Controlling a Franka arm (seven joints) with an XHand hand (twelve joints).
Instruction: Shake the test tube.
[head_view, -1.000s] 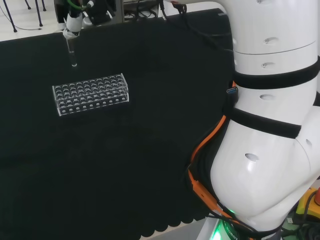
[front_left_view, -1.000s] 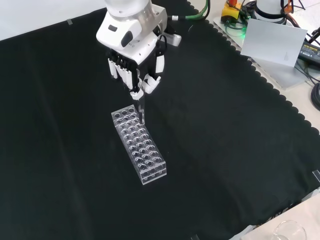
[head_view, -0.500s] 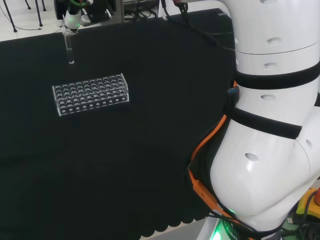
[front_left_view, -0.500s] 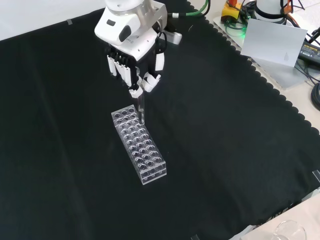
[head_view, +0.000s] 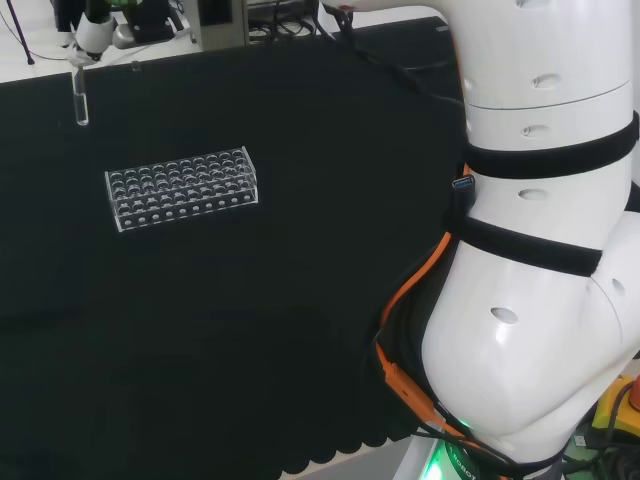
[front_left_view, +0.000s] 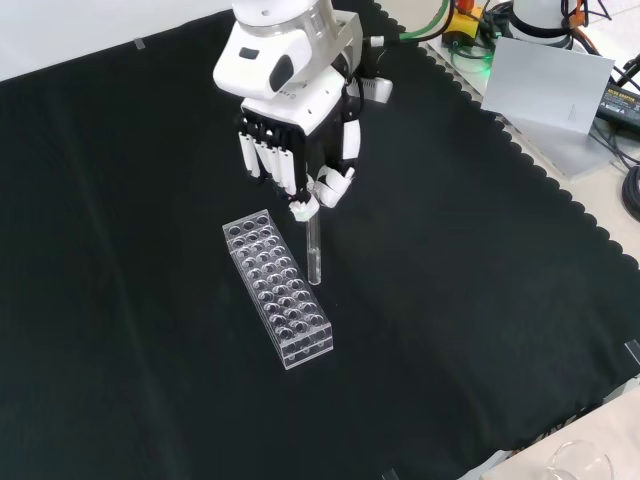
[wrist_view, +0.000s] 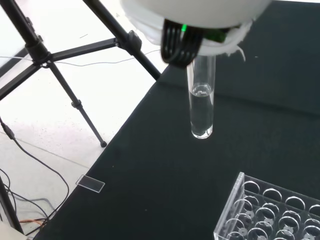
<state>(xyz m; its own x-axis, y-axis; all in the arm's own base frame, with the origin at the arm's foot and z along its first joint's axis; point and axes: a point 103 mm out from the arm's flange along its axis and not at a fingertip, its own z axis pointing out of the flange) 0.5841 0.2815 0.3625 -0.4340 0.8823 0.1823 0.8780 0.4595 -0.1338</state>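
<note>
Standing nearest in the front view, the clear rack (front_left_view: 279, 292) rests empty on the black cloth (front_left_view: 450, 300). Just beyond and above it hangs the test tube (front_left_view: 313, 250), upright, pinched at its top by the hand (front_left_view: 300, 150) (fingers and thumb curled onto it). Clear liquid sits in its lower part, by the wrist view. Shaking it well likely means short side-to-side swings, tube upright and clear of the rack.

White, glossy robot arm (head_view: 540, 300) built of rounded links, with two black bands around its upper section and small oval recesses. Orange and black cables (head_view: 405, 300) run along its side. The hand (front_left_view: 290, 120) has a white shell and black-and-white fingers (front_left_view: 270, 160).
</note>
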